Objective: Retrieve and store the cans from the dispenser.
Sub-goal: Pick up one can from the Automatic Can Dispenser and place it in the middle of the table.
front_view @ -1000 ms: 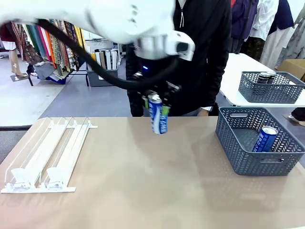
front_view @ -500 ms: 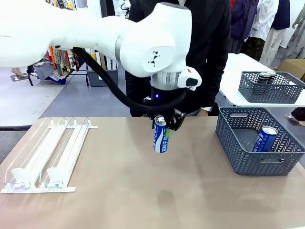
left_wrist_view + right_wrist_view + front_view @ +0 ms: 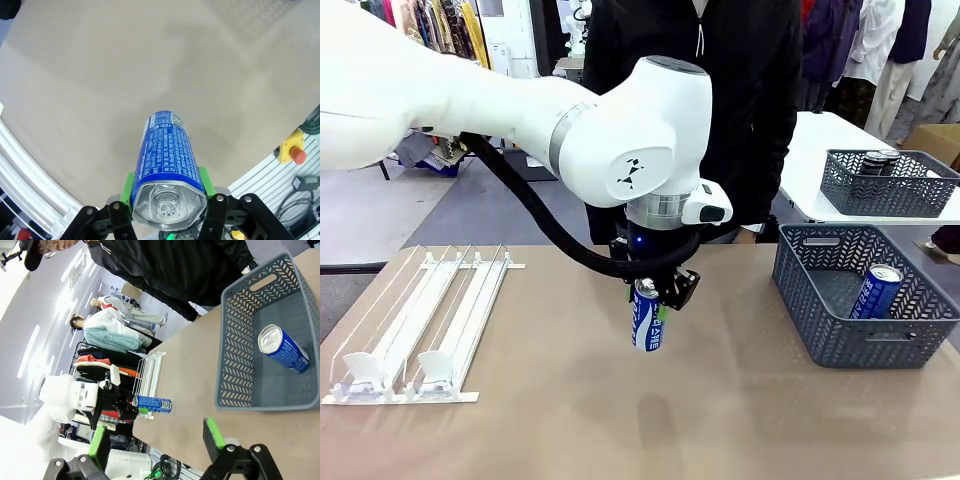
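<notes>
The can (image 3: pixel 647 321), pinched in the left hand (image 3: pixel 651 303), has been lowered toward the table; in the basket (image 3: pixel 840 340) one can (image 3: pixel 877 291) lies; the dispenser (image 3: pixel 420 325) looks emptied. The right hand (image 3: pixel 156 437) is spread.

Blue can (image 3: pixel 648 322) in left pincer (image 3: pixel 650 303), lower, nearer the table.

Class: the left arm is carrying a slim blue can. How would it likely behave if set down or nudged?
The blue can looks tall and narrow, so it probably tips easily. Its round, smooth wall suggests it would roll once lying down, perhaps slipping in loose jaws.
</notes>
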{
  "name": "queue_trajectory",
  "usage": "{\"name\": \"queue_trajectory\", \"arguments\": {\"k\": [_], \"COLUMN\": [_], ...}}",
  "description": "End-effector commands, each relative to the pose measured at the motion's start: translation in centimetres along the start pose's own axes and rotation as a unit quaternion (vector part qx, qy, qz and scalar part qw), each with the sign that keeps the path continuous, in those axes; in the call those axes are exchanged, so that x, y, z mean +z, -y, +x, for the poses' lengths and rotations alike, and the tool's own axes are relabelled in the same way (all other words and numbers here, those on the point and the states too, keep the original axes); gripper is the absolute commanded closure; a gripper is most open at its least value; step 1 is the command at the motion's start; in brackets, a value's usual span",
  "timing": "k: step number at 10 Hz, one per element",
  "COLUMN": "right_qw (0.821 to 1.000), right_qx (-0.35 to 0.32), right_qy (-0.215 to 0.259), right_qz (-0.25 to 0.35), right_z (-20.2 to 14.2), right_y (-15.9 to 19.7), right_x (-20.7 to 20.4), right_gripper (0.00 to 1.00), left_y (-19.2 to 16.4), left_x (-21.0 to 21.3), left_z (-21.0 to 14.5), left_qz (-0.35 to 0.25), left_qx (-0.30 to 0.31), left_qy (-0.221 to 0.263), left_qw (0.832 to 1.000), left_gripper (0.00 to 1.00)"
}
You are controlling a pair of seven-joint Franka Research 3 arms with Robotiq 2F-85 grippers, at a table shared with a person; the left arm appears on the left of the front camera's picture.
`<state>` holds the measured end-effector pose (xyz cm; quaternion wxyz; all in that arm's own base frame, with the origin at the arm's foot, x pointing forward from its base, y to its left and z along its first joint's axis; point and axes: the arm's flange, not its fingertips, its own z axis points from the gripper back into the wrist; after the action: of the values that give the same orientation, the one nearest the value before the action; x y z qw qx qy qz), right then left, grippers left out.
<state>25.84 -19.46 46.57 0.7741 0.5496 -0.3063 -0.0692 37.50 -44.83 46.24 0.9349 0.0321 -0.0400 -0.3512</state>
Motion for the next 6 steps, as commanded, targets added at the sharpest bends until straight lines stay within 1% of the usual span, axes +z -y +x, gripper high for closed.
{"name": "queue_trajectory", "arguments": {"k": [1,3,4,5,6], "right_qw": [1.000,1.000,1.000,1.000,1.000], "right_qx": [0.003,0.003,0.003,0.003,0.003], "right_qy": [0.000,0.000,0.000,0.000,0.000], "right_qz": [0.006,0.006,0.006,0.006,0.006], "right_z": [0.0,0.0,0.0,0.0,0.0], "right_y": [-0.2,-0.2,-0.2,-0.2,-0.2], "right_x": [0.1,0.1,0.1,0.1,0.1], "right_gripper": [0.00,0.00,0.00,0.00,0.00], "left_y": [-0.2,0.3,0.4,0.4,0.7], "left_x": [-0.5,-1.8,-2.0,-2.1,-2.3], "left_z": [-1.6,-2.1,-1.9,-1.6,-0.8], "left_qz": [-0.014,-0.006,-0.005,0.004,-0.008], "left_qx": [0.001,-0.008,-0.007,-0.007,-0.005], "left_qy": [0.015,0.019,0.040,0.033,0.011], "left_qw": [1.000,1.000,0.999,0.999,1.000], "left_gripper": [1.00,1.00,1.00,1.00,1.00]}}
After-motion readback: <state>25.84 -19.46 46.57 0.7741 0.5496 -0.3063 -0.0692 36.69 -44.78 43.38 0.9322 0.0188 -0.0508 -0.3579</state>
